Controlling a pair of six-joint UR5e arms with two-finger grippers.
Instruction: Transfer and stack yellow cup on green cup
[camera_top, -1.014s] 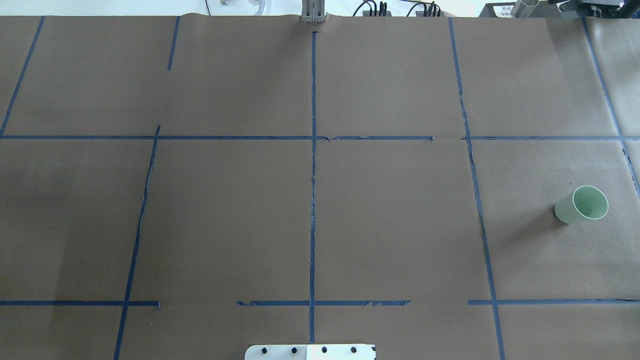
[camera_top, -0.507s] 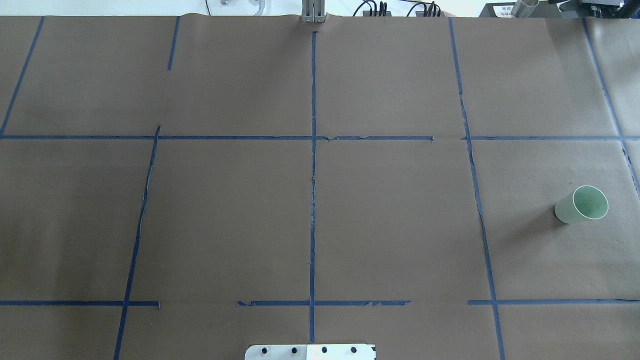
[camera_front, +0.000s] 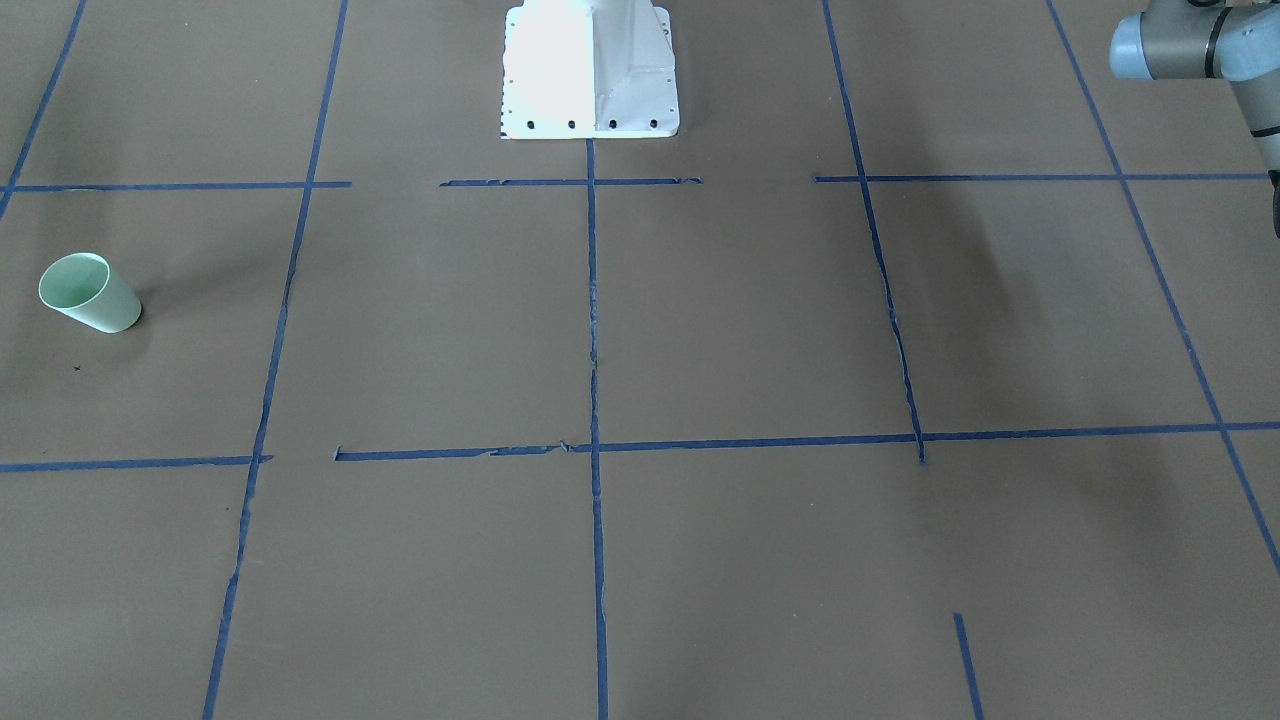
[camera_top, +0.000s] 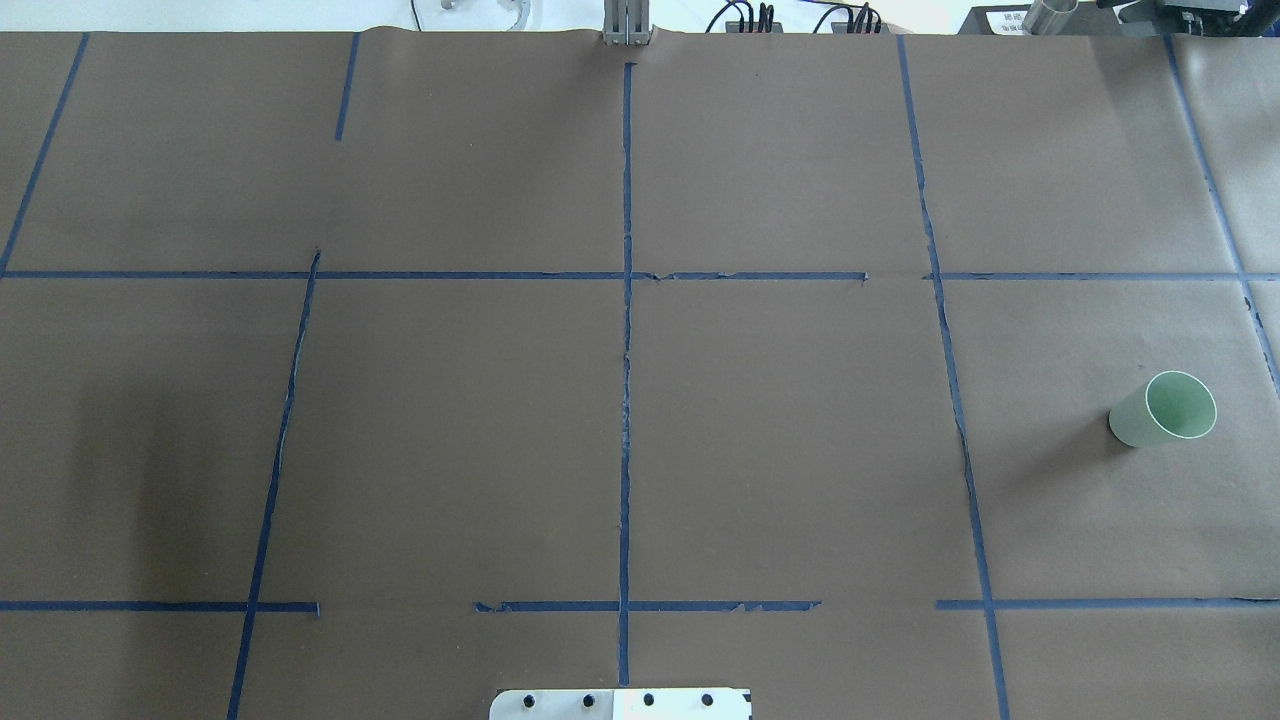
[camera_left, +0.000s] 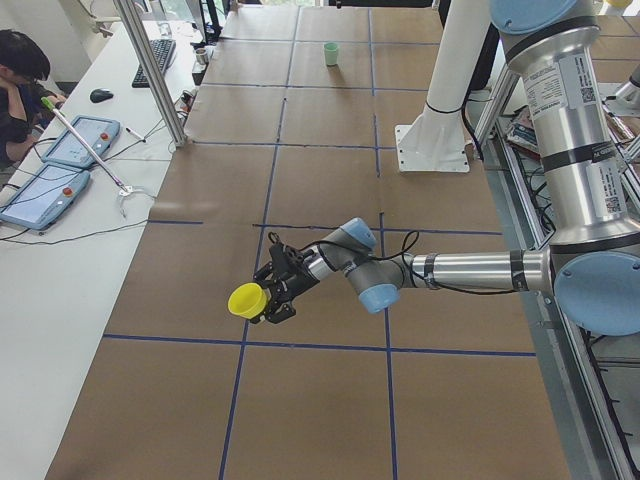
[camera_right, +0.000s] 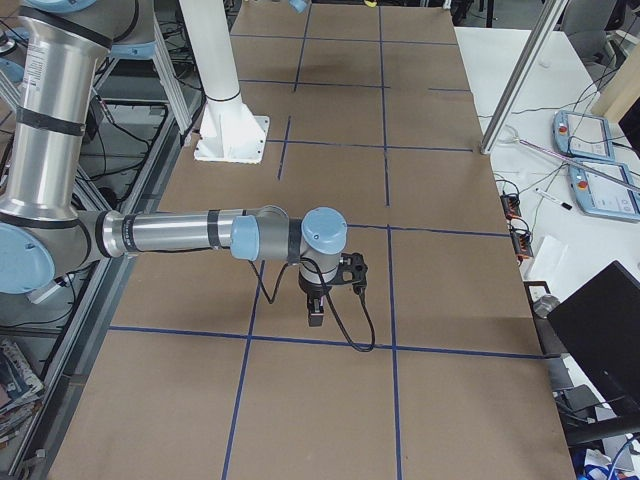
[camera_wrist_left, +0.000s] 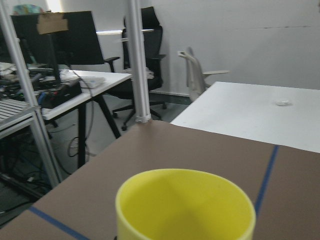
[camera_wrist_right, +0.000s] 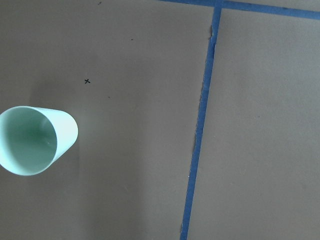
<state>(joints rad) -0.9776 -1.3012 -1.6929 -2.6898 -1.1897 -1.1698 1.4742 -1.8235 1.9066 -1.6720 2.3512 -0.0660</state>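
The yellow cup (camera_left: 244, 300) sits at the tips of my left gripper (camera_left: 268, 298), off the table near its left end. Its open mouth fills the bottom of the left wrist view (camera_wrist_left: 185, 210). No fingers show there, but the gripper is shut on the cup. The green cup (camera_top: 1165, 410) stands upright and alone at the table's right side, and also shows in the front-facing view (camera_front: 88, 292), the exterior left view (camera_left: 331, 53) and the right wrist view (camera_wrist_right: 35, 140). My right gripper (camera_right: 316, 318) points down above the table. I cannot tell if it is open.
The table is covered in brown paper (camera_top: 800, 450) with a blue tape grid. The white robot base (camera_front: 590, 70) stands at the middle of the near edge. A metal pole (camera_left: 150, 80), tablets (camera_left: 45, 190) and an operator (camera_left: 20, 80) are on the far side.
The shadow on the left part of the table has grown darker. The green cup has not moved.
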